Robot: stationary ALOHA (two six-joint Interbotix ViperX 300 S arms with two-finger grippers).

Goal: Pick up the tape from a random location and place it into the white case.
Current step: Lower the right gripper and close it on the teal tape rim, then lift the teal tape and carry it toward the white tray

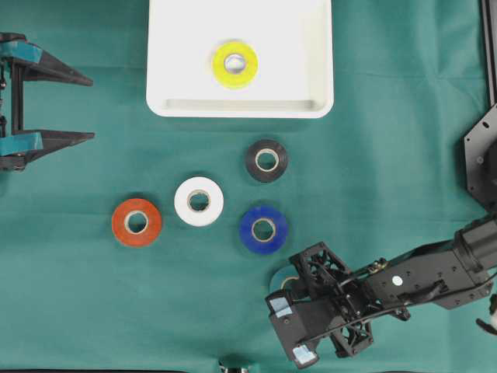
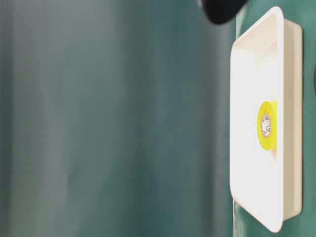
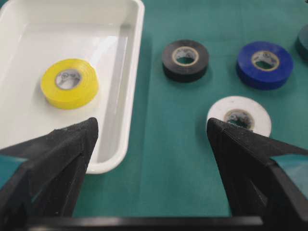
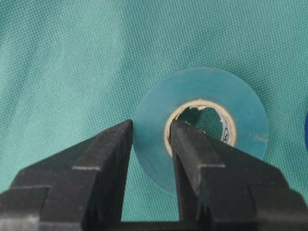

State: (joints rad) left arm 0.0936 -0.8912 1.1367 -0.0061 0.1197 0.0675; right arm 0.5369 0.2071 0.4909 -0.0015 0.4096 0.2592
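Observation:
The white case lies at the top centre with a yellow tape inside it. On the green cloth a teal tape lies flat. My right gripper is shut on its wall, one finger inside the hole and the other outside. Seen from overhead, that gripper covers most of the teal tape at the lower right. My left gripper stands open at the far left, holding nothing. In its own view the left gripper frames the case's edge and bare green cloth.
Loose rolls lie below the case: black tape, white tape, red tape and blue tape, the blue one just above the right gripper. The table-level view shows the case with the yellow tape.

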